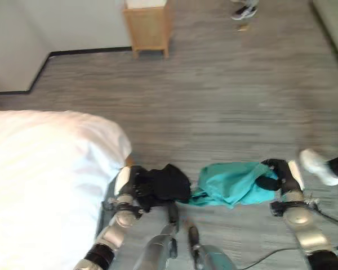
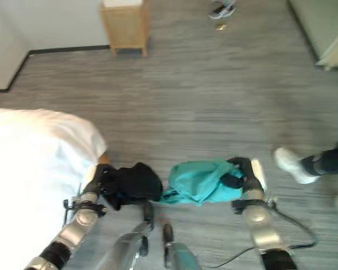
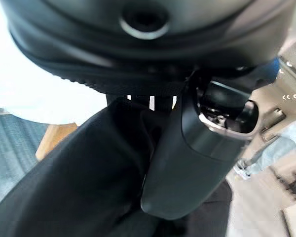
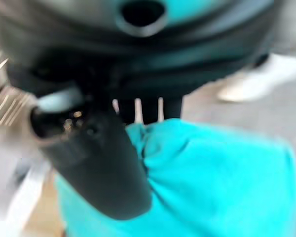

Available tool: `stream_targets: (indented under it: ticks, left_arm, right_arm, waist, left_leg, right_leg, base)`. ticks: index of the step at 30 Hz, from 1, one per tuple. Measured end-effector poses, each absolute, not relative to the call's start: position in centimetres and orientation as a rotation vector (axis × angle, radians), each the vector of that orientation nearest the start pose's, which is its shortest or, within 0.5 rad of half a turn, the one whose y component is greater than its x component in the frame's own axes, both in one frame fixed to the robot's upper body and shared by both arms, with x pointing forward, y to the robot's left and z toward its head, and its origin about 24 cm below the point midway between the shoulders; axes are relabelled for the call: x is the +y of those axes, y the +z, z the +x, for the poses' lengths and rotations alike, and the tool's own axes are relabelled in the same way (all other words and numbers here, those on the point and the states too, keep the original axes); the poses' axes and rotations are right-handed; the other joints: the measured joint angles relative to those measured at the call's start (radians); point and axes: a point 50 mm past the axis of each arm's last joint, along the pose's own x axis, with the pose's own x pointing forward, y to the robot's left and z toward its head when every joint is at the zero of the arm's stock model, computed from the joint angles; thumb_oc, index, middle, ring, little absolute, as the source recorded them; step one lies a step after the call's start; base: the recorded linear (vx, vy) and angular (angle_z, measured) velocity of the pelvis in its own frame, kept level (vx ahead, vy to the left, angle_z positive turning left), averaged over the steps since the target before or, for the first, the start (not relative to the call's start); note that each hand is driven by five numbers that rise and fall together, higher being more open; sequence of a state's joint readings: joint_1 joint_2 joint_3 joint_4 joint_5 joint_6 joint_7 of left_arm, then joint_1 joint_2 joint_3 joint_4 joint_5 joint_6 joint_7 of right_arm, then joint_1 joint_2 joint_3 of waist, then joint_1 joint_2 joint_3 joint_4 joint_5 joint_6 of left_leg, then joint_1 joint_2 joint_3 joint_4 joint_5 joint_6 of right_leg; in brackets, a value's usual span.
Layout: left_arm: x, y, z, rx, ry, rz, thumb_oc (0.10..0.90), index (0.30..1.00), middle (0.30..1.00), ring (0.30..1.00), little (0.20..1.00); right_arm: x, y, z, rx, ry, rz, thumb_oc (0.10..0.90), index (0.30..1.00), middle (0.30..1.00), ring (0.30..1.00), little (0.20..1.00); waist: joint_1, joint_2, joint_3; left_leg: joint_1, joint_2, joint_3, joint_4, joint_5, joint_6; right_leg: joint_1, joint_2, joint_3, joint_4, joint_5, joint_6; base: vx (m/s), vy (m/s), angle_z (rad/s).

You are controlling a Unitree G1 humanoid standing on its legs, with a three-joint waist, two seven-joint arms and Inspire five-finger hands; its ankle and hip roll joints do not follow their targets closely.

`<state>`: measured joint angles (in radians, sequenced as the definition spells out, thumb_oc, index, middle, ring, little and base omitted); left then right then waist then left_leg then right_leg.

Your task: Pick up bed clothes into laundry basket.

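Low in the head views, both arms reach forward side by side above the floor. The left hand (image 1: pixel 136 188) has its fingers curled round a bunched black garment (image 1: pixel 168 183); its wrist view shows the thumb (image 3: pixel 187 163) pressed against the dark cloth. The right hand (image 1: pixel 281 177) grips one end of a teal garment (image 1: pixel 231 183), fingers folded over the fabric, and its own wrist view shows the thumb (image 4: pixel 103 168) lying on the teal cloth (image 4: pixel 217 182). The two garments hang between the hands, just beside each other, near the corner of the bed (image 1: pixel 39 180).

A white cover lies over the bed, which takes up the left side. Grey wood-grain floor (image 1: pixel 214 101) runs back to a pale wall with a dark skirting. One small wooden cabinet (image 1: pixel 149 25) stands against that wall. Further back, a person's shoe (image 1: pixel 243 11) rests on the floor. A second white shoe (image 1: pixel 318 166) with a dark trouser leg stands close beside the right hand.

Count: two garments, one black and one teal, one in each hand; one bed; one cabinet.
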<state>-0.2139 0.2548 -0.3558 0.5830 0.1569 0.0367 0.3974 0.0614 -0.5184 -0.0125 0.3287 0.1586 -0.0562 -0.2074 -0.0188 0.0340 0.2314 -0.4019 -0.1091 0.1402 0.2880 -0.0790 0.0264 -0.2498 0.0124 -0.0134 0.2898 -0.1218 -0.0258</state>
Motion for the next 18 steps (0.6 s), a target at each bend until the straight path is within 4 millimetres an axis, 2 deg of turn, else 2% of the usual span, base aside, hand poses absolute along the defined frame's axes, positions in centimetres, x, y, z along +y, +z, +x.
stream_targets:
  ticks: [1, 2, 3, 4, 5, 6, 7, 8, 9, 10, 11, 12, 13, 14, 15, 16, 17, 18]
  left_arm:
    - [16.0, -4.2, 26.4, 0.326, 0.044, 0.618, 0.4, 0.3, 0.3, 0.3, 0.3]
    - [15.0, -5.0, 25.8, 0.352, 0.006, 0.606, 0.4, 0.3, 0.3, 0.3, 0.3]
    - [13.7, -5.8, 25.3, 0.369, -0.07, 0.619, 0.4, 0.3, 0.3, 0.3, 0.3]
    - [12.8, -6.0, 25.1, 0.373, -0.115, 0.618, 0.4, 0.3, 0.3, 0.3, 0.3]
    - [12.0, -6.0, 25.0, 0.36, -0.145, 0.607, 0.4, 0.3, 0.3, 0.3, 0.3]
    - [11.4, -6.1, 25.0, 0.352, -0.192, 0.613, 0.4, 0.3, 0.3, 0.3, 0.3]
    - [11.3, -6.3, 24.9, 0.365, -0.201, 0.613, 0.4, 0.3, 0.3, 0.3, 0.3]
    - [11.6, -6.5, 24.9, 0.379, -0.194, 0.615, 0.4, 0.3, 0.3, 0.3, 0.3]
    - [13.0, -6.6, 25.0, 0.394, -0.179, 0.65, 0.4, 0.3, 0.3, 0.3, 0.3]
    - [14.3, -6.7, 25.1, 0.408, -0.158, 0.678, 0.4, 0.3, 0.3, 0.3, 0.3]
    - [15.6, -6.5, 25.3, 0.415, -0.128, 0.702, 0.4, 0.3, 0.3, 0.3, 0.3]
    - [16.1, -6.3, 25.5, 0.417, -0.114, 0.712, 0.4, 0.3, 0.3, 0.3, 0.3]
    - [17.3, -6.4, 24.8, 0.443, -0.034, 0.671, 0.4, 0.3, 0.3, 0.3, 0.3]
    - [18.5, -6.1, 24.2, 0.437, 0.012, 0.668, 0.4, 0.3, 0.3, 0.3, 0.3]
    - [17.9, -4.3, 26.6, 0.365, 0.012, 0.674, 0.4, 0.3, 0.3, 0.3, 0.3]
    - [16.7, -3.4, 27.9, 0.321, -0.007, 0.667, 0.4, 0.3, 0.3, 0.3, 0.3]
    - [15.6, -2.4, 28.7, 0.268, -0.018, 0.657, 0.4, 0.3, 0.3, 0.3, 0.3]
    - [14.7, -1.1, 29.2, 0.186, -0.032, 0.643, 0.4, 0.3, 0.3, 0.3, 0.3]
  right_arm:
    - [-29.5, -1.0, 21.3, 0.332, -0.289, -0.39, 0.4, 0.3, 0.3, 0.3, 0.3]
    - [-30.4, -2.7, 20.6, 0.428, -0.263, -0.42, 0.4, 0.3, 0.3, 0.3, 0.3]
    - [-32.4, -5.0, 19.4, 0.597, -0.303, -0.442, 0.4, 0.3, 0.3, 0.3, 0.3]
    - [-33.5, -6.3, 18.0, 0.7, -0.353, -0.43, 0.4, 0.3, 0.3, 0.3, 0.3]
    - [-34.7, -6.9, 16.7, 0.773, -0.401, -0.414, 0.4, 0.3, 0.3, 0.3, 0.3]
    - [-37.0, -7.7, 15.0, 0.91, -0.534, -0.344, 0.4, 0.3, 0.3, 0.3, 0.3]
    - [-38.0, -7.9, 13.7, 0.96, -0.597, -0.295, 0.4, 0.3, 0.3, 0.3, 0.3]
    - [-38.6, -7.8, 12.9, 0.977, -0.632, -0.279, 0.4, 0.3, 0.3, 0.3, 0.3]
    - [-39.4, -7.1, 13.1, 0.963, -0.637, -0.278, 0.4, 0.3, 0.3, 0.3, 0.3]
    - [-39.6, -6.7, 13.6, 0.942, -0.636, -0.286, 0.4, 0.3, 0.3, 0.3, 0.3]
    - [-39.9, -6.0, 14.3, 0.909, -0.627, -0.301, 0.4, 0.3, 0.3, 0.3, 0.3]
    - [-39.9, -5.3, 14.8, 0.891, -0.626, -0.344, 0.4, 0.3, 0.3, 0.3, 0.3]
    - [-36.9, 0.6, 18.3, 0.584, -0.492, -0.608, 0.4, 0.3, 0.3, 0.3, 0.3]
    - [-31.5, 7.7, 22.3, 0.135, -0.258, -0.772, 0.4, 0.3, 0.3, 0.3, 0.3]
    - [-27.4, 14.8, 25.4, -0.336, -0.22, -0.793, 0.4, 0.3, 0.3, 0.3, 0.3]
    - [-26.9, 17.2, 26.4, -0.452, -0.27, -0.822, 0.4, 0.3, 0.3, 0.3, 0.3]
    - [-27.3, 18.6, 26.8, -0.493, -0.305, -0.876, 0.4, 0.3, 0.3, 0.3, 0.3]
    - [-27.9, 19.9, 27.4, -0.528, -0.324, -0.962, 0.4, 0.3, 0.3, 0.3, 0.3]
  waist:
    - [-0.005, -0.018, -0.005]
    - [-0.005, 0.005, -0.002]
    - [-0.014, 0.049, -0.014]
    - [-0.019, 0.039, -0.031]
    - [-0.023, 0.048, -0.041]
    - [-0.018, 0.079, -0.039]
    - [-0.023, 0.102, -0.039]
    - [-0.022, 0.113, -0.037]
    - [-0.024, 0.103, -0.018]
    - [-0.027, 0.092, -0.009]
    - [-0.03, 0.069, 0.001]
    - [-0.035, 0.048, 0.005]
    - [-0.1, 0.042, 0.009]
    - [-0.137, 0.063, 0.011]
    - [-0.129, 0.045, 0.03]
    - [-0.132, 0.032, 0.043]
    - [-0.113, 0.038, 0.043]
    - [-0.105, 0.041, 0.039]
  left_leg:
    - [0.034, -0.017, 0.034, 0.078, -0.031, 0.039]
    - [0.152, -0.01, 0.032, 0.053, -0.072, 0.057]
    - [0.329, -0.003, -0.05, -0.088, -0.067, 0.117]
    - [0.364, -0.033, -0.105, -0.133, -0.038, 0.101]
    - [0.401, -0.049, -0.139, -0.164, -0.041, 0.126]
    - [0.456, -0.048, -0.185, -0.212, -0.037, 0.131]
    - [0.482, -0.027, -0.204, -0.239, -0.027, 0.125]
    - [0.493, -0.014, -0.236, -0.243, -0.026, 0.118]
    - [0.541, 0.022, -0.286, -0.268, -0.042, 0.076]
    - [0.556, 0.033, -0.283, -0.263, -0.045, 0.067]
    - [0.572, 0.042, -0.289, -0.258, -0.053, 0.048]
    - [0.578, 0.041, -0.295, -0.256, -0.062, 0.033]
    - [0.609, 0.049, -0.317, -0.276, -0.085, -0.002]
    - [0.596, 0.069, -0.269, -0.29, -0.091, -0.058]
    - [0.583, 0.097, -0.239, -0.28, -0.086, -0.153]
    - [0.585, 0.137, -0.253, -0.27, -0.004, -0.203]
    - [0.597, 0.159, -0.308, -0.259, 0.003, -0.199]
    - [0.624, 0.183, -0.332, -0.264, 0.013, -0.2]
  right_leg:
    - [0.022, -0.041, 0.0, -0.005, -0.013, 0.052]
    - [0.017, -0.055, -0.014, 0.172, -0.05, 0.186]
    - [-0.046, -0.064, -0.015, 0.478, -0.067, 0.196]
    - [-0.081, -0.084, -0.003, 0.545, -0.089, 0.185]
    - [-0.101, -0.108, -0.006, 0.561, -0.097, 0.172]
    - [-0.127, -0.14, -0.023, 0.541, -0.118, 0.144]
    - [-0.123, -0.139, -0.043, 0.459, -0.126, 0.127]
    - [-0.119, -0.132, -0.048, 0.369, -0.114, 0.114]
    - [-0.145, -0.112, -0.078, 0.258, -0.09, 0.078]
    - [-0.141, -0.088, -0.076, 0.13, -0.039, 0.073]
    - [-0.156, -0.078, -0.079, 0.049, 0.023, 0.07]
    - [-0.132, -0.067, -0.087, -0.062, 0.099, 0.094]
    - [-0.103, -0.073, -0.085, -0.164, 0.229, 0.115]
    - [-0.112, -0.035, -0.064, -0.186, 0.304, 0.028]
    - [-0.112, -0.043, -0.071, -0.139, 0.256, -0.001]
    - [-0.143, -0.062, -0.098, 0.015, 0.168, -0.004]
    - [-0.168, -0.065, -0.11, 0.121, 0.122, 0.012]
    - [-0.153, -0.062, -0.103, 0.185, 0.075, 0.015]
  base:
    - [0.46, 0.004, -0.37]
    - [0.46, -0.052, -0.6]
    - [0.51, -0.117, -0.32]
    - [0.52, -0.172, 0.18]
    - [0.46, -0.218, 0.68]
    - [0.48, -0.273, 0.8]
    - [0.46, -0.318, 0.9]
    - [0.49, -0.38, 0.89]
    - [0.33, -0.273, 0.73]
    - [0.39, -0.313, 0.57]
    - [0.36, -0.213, 0.53]
    - [0.54, -0.269, 1.01]
    - [0.48, -0.214, 0.56]
    - [0.65, -0.403, 0.42]
    - [0.62, -0.504, 0.31]
    - [0.66, -0.566, 0.85]
    - [0.45, -0.434, 1.1]
    - [0.32, -0.283, 1.14]
